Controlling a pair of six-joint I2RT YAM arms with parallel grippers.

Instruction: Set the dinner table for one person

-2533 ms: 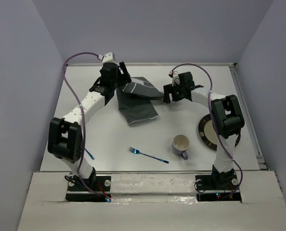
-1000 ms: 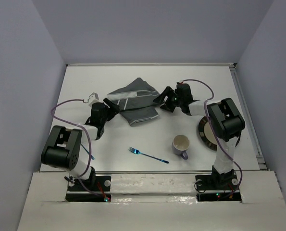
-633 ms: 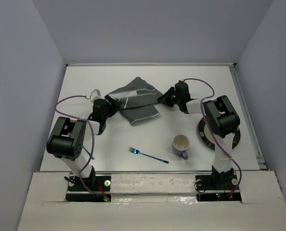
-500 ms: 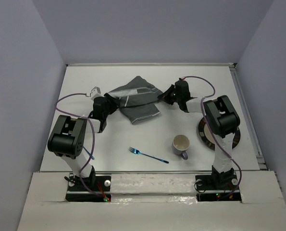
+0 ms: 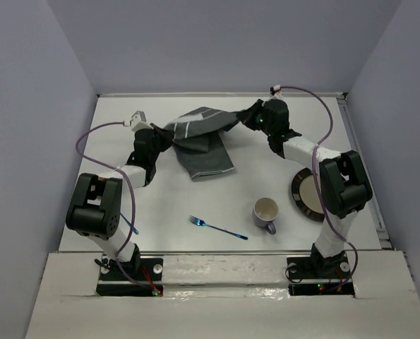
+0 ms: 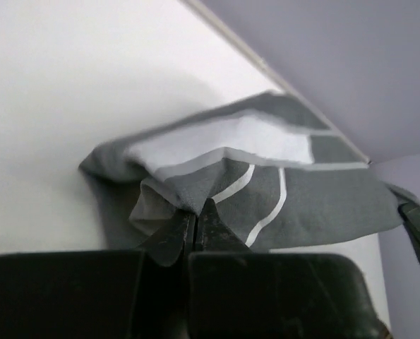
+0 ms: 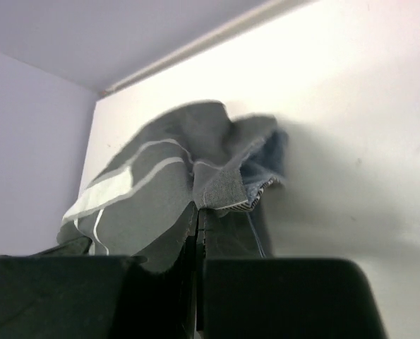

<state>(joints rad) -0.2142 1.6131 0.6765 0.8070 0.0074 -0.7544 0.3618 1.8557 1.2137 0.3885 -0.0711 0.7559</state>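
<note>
Lifts the placemat [image 5: 208, 159] higher and farther back than half a second ago, left gripper [image 5: 162, 135] and right gripper [image 5: 242, 119] each clamped on a corner, stretching it over the dinner table [image 5: 167, 205], likely for flat laying.

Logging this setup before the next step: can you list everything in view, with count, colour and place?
dinner table: one, matte white, under everything
placemat: one, dark grey with pale stripes, far centre, partly lifted
fork: one, blue, near centre
mug: one, lilac, cream inside, right of the fork
plate: one, dark rim, pale centre, right side, partly hidden by the right arm
blue utensil: one, near left, mostly hidden
left gripper: shut on the placemat's left end
right gripper: shut on its right end
</note>
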